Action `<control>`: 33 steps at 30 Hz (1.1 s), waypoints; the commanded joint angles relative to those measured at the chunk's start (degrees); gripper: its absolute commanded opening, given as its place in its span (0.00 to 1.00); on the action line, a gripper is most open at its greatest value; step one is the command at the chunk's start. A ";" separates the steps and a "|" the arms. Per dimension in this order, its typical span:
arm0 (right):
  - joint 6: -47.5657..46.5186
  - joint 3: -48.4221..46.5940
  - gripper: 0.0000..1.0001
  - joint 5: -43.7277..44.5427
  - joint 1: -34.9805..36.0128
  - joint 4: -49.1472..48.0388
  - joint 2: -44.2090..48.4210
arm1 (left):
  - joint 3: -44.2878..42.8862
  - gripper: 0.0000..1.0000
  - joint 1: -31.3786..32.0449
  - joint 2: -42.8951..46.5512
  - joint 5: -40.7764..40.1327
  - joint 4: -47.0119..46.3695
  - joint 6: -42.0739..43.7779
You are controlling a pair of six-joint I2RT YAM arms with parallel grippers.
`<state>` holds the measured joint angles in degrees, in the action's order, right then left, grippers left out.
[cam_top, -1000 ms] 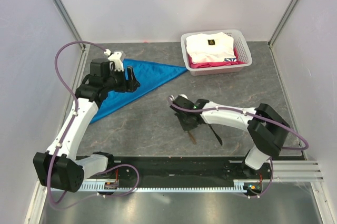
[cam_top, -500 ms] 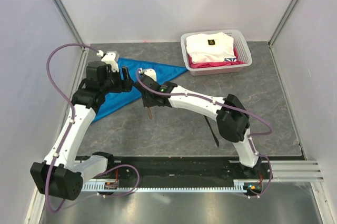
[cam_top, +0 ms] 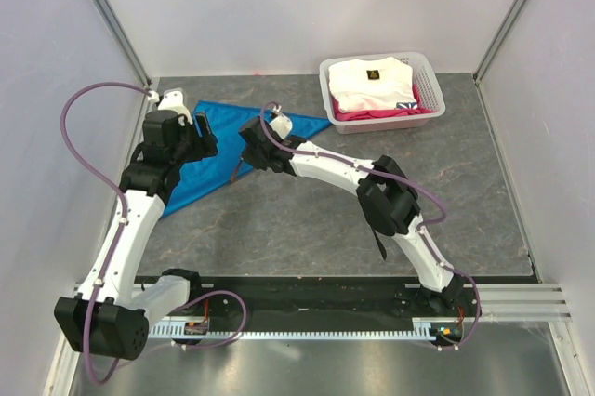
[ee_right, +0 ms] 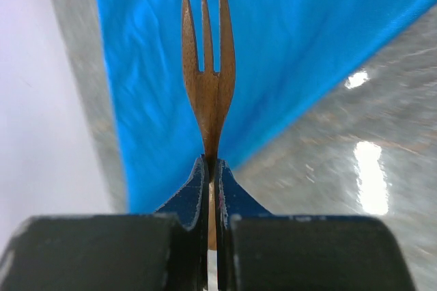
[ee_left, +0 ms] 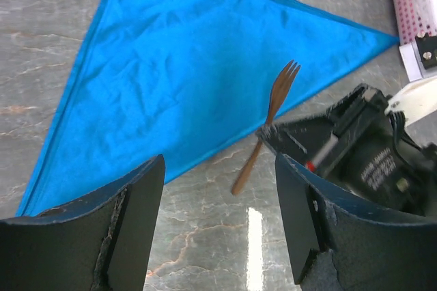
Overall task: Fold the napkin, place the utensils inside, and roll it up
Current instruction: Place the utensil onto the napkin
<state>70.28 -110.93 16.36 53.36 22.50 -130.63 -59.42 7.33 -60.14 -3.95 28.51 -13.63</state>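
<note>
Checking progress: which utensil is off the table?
The brown wooden fork, clamped in the right gripper; the dark utensil lies on the table.

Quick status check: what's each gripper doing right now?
Left gripper: open, empty.
Right gripper: closed, holding the wooden fork by its handle.

You're looking at thin blue cloth in the napkin (ee_left: pixel 171 79), smooth with faint creases and a soft sheen. The fork (ee_right: pixel 207 79) in your right gripper (ee_right: pixel 210 171) looks like matt wood, though its grain is blurred. Below that gripper, the bench (ee_left: pixel 198 236) is grey, marbled and glossy.
</note>
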 commanded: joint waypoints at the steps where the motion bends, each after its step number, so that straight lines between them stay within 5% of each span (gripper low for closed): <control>1: 19.06 -1.75 0.00 -1.68 -0.45 -8.08 -3.58 | 0.53 0.73 -0.30 1.52 -3.35 -2.67 -2.46; 10: 30.34 -10.79 0.00 -2.74 -1.42 -11.17 -12.63 | 0.62 0.73 -0.39 2.40 -5.02 -2.58 -2.28; 17: 36.76 -8.86 0.00 0.52 -1.77 -9.41 -13.07 | 0.44 0.73 -0.48 2.13 -4.06 -2.41 -2.19; 33: 36.24 -11.94 0.00 3.15 -1.68 -6.68 -16.50 | 0.27 0.72 -0.39 1.87 -1.68 -2.41 -2.54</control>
<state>106.28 -120.07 16.99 51.68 14.81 -146.61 -58.92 7.18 -58.81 -6.70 28.16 -14.35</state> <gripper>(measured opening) 0.021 0.727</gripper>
